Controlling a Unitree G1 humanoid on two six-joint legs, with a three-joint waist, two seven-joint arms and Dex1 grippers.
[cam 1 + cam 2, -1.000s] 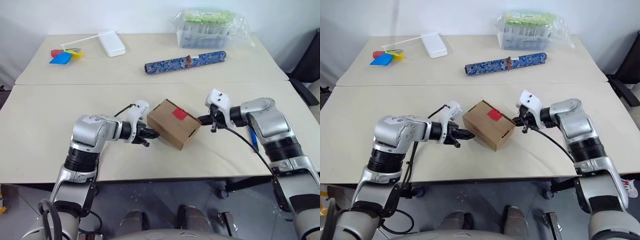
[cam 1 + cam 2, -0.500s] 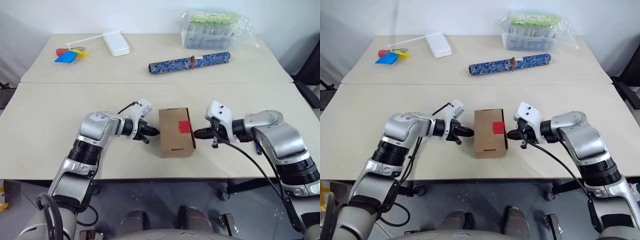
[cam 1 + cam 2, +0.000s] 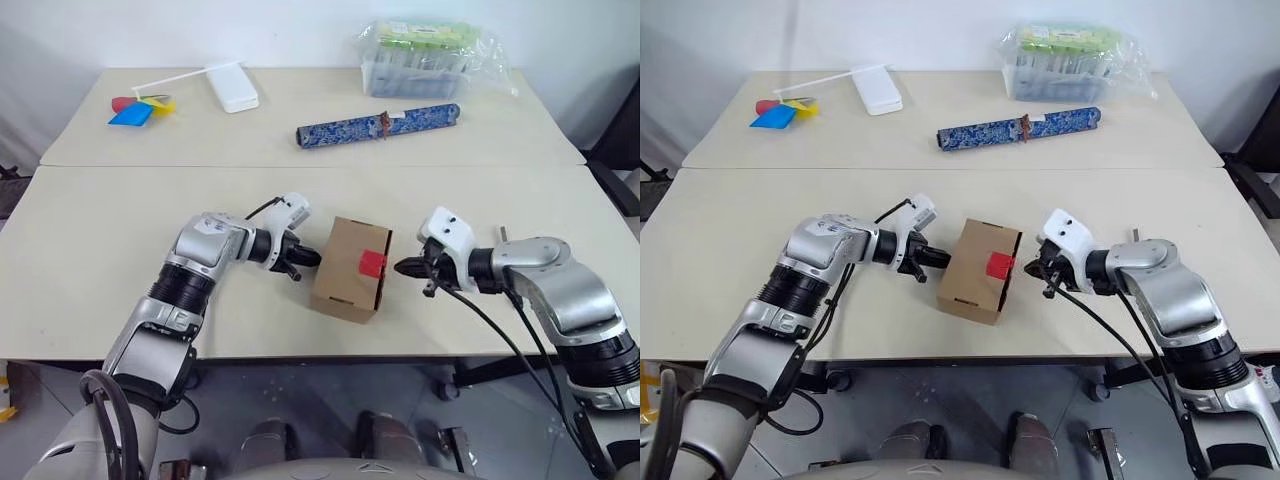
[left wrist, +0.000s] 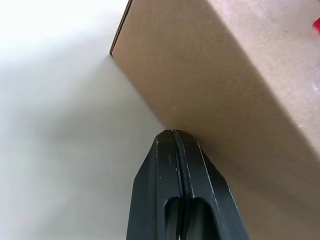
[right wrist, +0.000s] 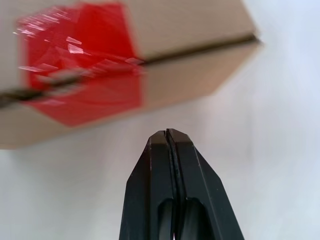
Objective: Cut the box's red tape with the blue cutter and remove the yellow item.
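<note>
We see the small brown cardboard box (image 3: 349, 269) lying on the near half of the pale beige tabletop (image 3: 90, 260), turned at a slight angle, between our two arms. The bright red square of tape (image 3: 372, 263) sits over the seam at the box's right edge, folded from the top face down onto the side. Our left gripper (image 3: 308, 258) has its black fingers (image 4: 179, 165) pressed together with nothing between them, and the tip meets the box's left side wall. Our right gripper (image 3: 403, 267) also has its fingers (image 5: 170, 165) pressed together and empty; its tip points at the taped edge and stands just beside it, apart from the cardboard. On the far half of the tabletop lie a long blue patterned roll (image 3: 378, 122), a clear plastic tub with green contents (image 3: 428, 58), a flat white rectangular case (image 3: 231, 86) and a colourful pinwheel on a white stick (image 3: 137, 107), all well apart from the box.
</note>
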